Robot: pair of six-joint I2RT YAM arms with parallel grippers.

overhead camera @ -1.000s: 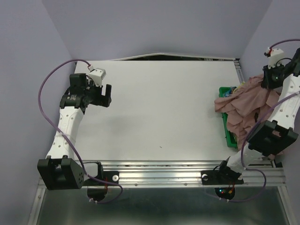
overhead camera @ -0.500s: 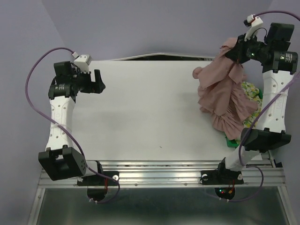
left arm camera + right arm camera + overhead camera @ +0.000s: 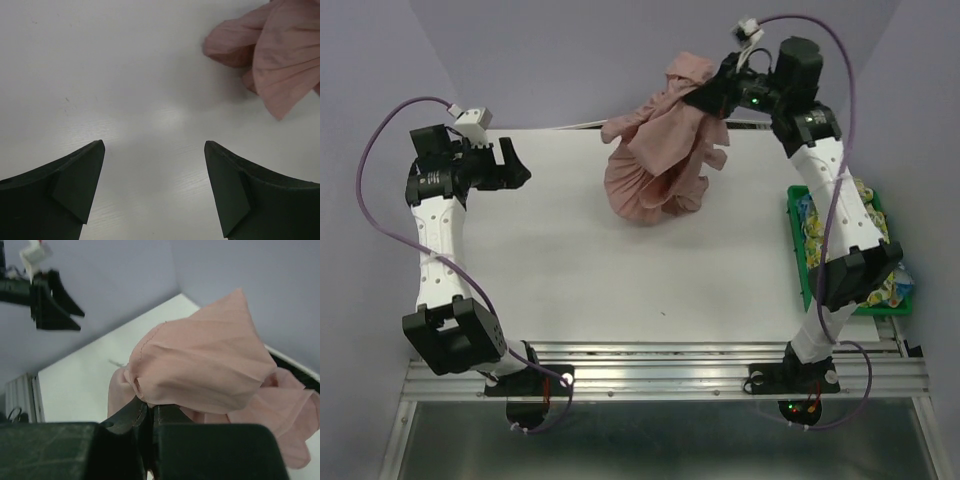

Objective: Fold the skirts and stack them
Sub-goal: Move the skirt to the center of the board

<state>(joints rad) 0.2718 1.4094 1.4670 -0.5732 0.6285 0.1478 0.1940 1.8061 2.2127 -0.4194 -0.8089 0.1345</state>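
A pink skirt (image 3: 658, 150) hangs bunched from my right gripper (image 3: 705, 88), which is shut on its upper edge high over the back middle of the white table (image 3: 620, 270). The skirt's lower folds hang above the table. In the right wrist view the jaws (image 3: 150, 407) pinch the pink skirt (image 3: 200, 365) tightly. My left gripper (image 3: 513, 165) stands open at the back left, well above the table, with nothing between its fingers (image 3: 75, 175). The left wrist view catches a corner of the skirt (image 3: 270, 55) at the upper right.
A green bin (image 3: 800, 255) with patterned clothes (image 3: 875, 240) sits at the table's right edge. Purple walls close in the back and both sides. An aluminium rail (image 3: 670, 370) runs along the near edge.
My right gripper has lifted the pink skirt out of the green bin and carried it left to the back middle. The left arm has risen and moved slightly left.
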